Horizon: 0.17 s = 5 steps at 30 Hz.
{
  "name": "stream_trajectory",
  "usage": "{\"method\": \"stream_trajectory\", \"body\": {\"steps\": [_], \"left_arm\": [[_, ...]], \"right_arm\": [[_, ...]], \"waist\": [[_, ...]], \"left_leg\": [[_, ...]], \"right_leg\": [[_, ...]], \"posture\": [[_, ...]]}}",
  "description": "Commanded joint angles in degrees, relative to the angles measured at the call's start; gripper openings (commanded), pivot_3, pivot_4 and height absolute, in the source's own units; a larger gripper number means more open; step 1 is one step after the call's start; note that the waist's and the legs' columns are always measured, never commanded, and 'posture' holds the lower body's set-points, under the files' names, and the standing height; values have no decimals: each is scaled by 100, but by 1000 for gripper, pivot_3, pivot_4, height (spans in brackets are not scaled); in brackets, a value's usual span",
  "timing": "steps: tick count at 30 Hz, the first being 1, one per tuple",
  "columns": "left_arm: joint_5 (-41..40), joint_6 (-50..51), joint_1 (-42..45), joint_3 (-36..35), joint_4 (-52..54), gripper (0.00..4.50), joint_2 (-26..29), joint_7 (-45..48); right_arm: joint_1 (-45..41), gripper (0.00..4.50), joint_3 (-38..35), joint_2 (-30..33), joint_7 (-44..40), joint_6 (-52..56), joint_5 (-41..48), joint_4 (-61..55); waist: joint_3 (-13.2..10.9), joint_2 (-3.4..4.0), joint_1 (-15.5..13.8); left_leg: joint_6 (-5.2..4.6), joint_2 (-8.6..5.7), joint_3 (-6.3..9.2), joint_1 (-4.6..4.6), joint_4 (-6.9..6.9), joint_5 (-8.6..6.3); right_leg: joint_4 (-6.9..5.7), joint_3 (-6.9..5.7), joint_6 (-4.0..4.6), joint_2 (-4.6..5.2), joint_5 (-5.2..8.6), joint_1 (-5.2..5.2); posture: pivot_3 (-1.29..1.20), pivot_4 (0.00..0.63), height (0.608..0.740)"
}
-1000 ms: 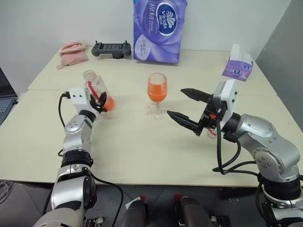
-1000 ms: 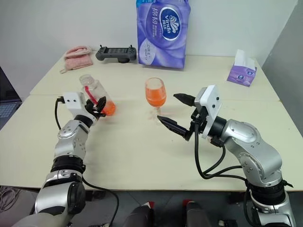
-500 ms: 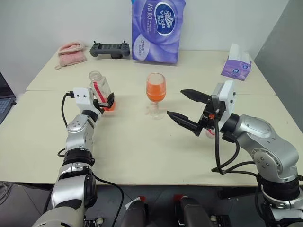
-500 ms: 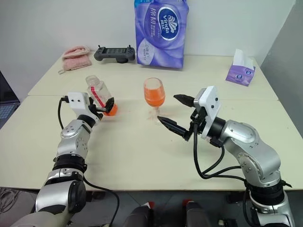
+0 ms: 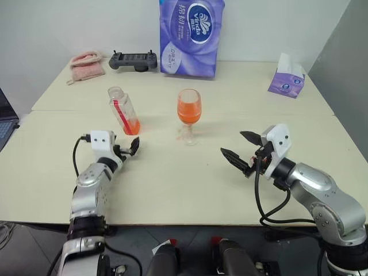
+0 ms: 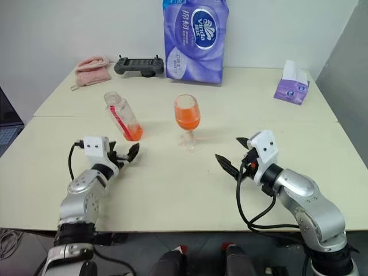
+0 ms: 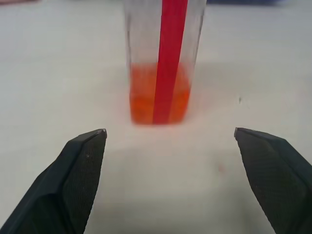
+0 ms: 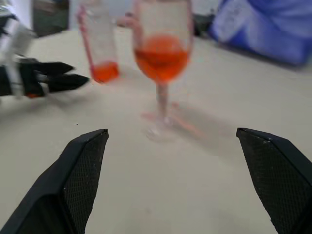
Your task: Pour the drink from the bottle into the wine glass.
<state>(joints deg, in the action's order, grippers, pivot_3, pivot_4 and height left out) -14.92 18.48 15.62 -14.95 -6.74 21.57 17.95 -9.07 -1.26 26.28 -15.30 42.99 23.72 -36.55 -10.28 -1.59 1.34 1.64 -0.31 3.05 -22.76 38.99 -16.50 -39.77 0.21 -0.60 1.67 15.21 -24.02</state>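
Observation:
The bottle [image 5: 123, 110] stands upright on the table, left of centre, with a red strip down its side and a little of the orange drink [image 7: 159, 100] at its bottom. The wine glass [image 5: 189, 110] stands to its right, its bowl about half full of drink. My left gripper [image 5: 127, 150] hovers low over the table just in front of the bottle, open and empty, clear of it. My right gripper [image 5: 240, 147] is open too, front right of the glass and well apart from it. In the right wrist view the glass [image 8: 162, 58] and bottle [image 8: 100, 48] stand ahead.
At the back of the table [image 5: 172, 184] stand a tall purple tissue pack [image 5: 191, 35], a black game controller [image 5: 133, 59] and a pink cloth [image 5: 87, 63]. A small purple tissue box [image 5: 286, 80] sits back right. A laptop edge [image 5: 4, 118] shows at far left.
My left gripper opened and let go of the tilted bottle, which now stands upright, then drew back and down. My right gripper sank toward the table and moved right.

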Motion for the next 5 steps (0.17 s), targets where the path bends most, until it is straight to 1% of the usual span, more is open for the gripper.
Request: {"method": "stream_trajectory", "body": {"steps": [1,3,5], "left_arm": [[-100,702,-284,29,1506,4474,-90,-418],[-39,1076,-393,137,2012,4474,-123,-586],[-24,1398,-508,286,2485,4474,-226,-738]], "right_arm": [[422,4500,-158,-414,1281,379,-828,-346],[571,4500,-216,-650,1727,523,-1170,-370],[642,4500,-242,-846,1993,625,-1387,-365]], "waist": [[6,-2,-22],[7,-3,-37],[7,-2,-37]], "left_leg": [[1,1,1,0,-1,0],[10,-2,-6,-1,-1,5],[12,-3,-12,4,-1,7]], "right_leg": [[0,0,0,0,1,0],[-2,8,0,0,0,-1],[-3,12,0,-1,0,0]], "posture": [[0,150,740],[0,150,740],[0,150,740]]}}
